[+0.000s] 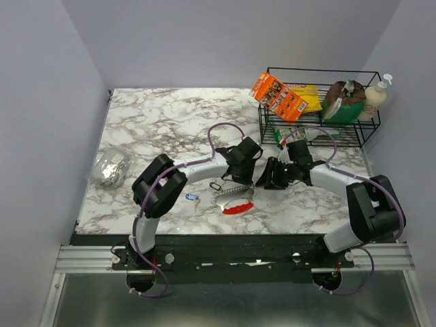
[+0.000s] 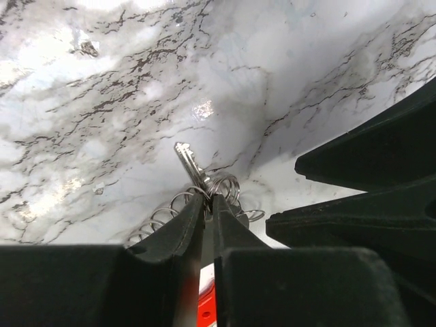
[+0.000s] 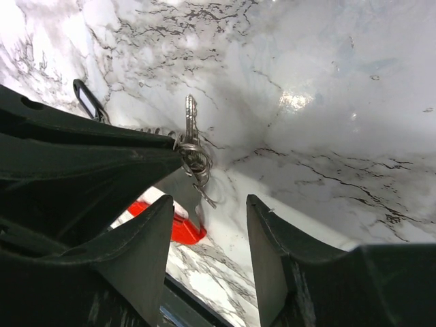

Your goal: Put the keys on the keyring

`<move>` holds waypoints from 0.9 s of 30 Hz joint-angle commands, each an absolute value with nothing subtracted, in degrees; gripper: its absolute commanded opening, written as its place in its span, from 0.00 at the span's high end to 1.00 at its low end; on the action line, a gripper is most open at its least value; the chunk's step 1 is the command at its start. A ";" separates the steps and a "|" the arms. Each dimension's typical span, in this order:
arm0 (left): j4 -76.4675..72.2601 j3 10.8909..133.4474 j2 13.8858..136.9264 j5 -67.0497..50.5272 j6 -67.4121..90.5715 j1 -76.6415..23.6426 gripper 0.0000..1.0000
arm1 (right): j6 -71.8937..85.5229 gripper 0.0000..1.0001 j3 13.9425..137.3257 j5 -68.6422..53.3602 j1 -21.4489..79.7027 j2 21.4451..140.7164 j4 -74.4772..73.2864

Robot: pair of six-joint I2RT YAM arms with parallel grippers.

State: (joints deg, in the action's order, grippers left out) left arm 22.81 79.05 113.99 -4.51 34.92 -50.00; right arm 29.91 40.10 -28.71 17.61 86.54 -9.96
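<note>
My left gripper (image 2: 206, 199) pinches the keyring (image 2: 229, 185), silver key (image 2: 186, 159) poking out — right gripper (image 3: 209, 204) open, holding nothing — I'd move it in slowly.

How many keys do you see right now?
2. One plain silver metal key sticks out at the left gripper's tips, among the wire loops of the silver keyring. One blue-headed key lies on the marble table beside the left arm. Others may be hidden.
</note>
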 commanded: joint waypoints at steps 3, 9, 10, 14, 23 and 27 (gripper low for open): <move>22.15 76.47 111.98 -2.46 34.45 -50.10 1.00 | 28.74 0.45 39.46 -28.21 17.40 85.34 -10.72; 20.48 73.92 110.40 -2.28 35.59 -50.10 1.00 | 28.04 0.45 39.81 -28.74 17.32 85.69 -10.20; 19.70 73.57 110.04 -2.72 35.51 -50.10 1.00 | 27.95 0.45 39.81 -29.09 17.40 85.78 -9.85; 17.85 71.37 107.94 -3.08 35.33 -50.10 1.00 | 27.86 0.45 39.64 -30.67 17.40 85.52 -7.31; 7.66 61.62 99.59 -5.62 32.87 -50.01 1.00 | 27.86 0.42 36.83 -39.44 17.40 83.23 2.95; 3.17 57.93 96.08 -7.12 33.13 -49.92 1.00 | 28.21 0.41 35.25 -43.50 17.40 81.92 7.37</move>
State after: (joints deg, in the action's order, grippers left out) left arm 10.74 60.77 100.60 -5.06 33.87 -49.95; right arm 28.47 36.93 -36.62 17.61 84.12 -0.30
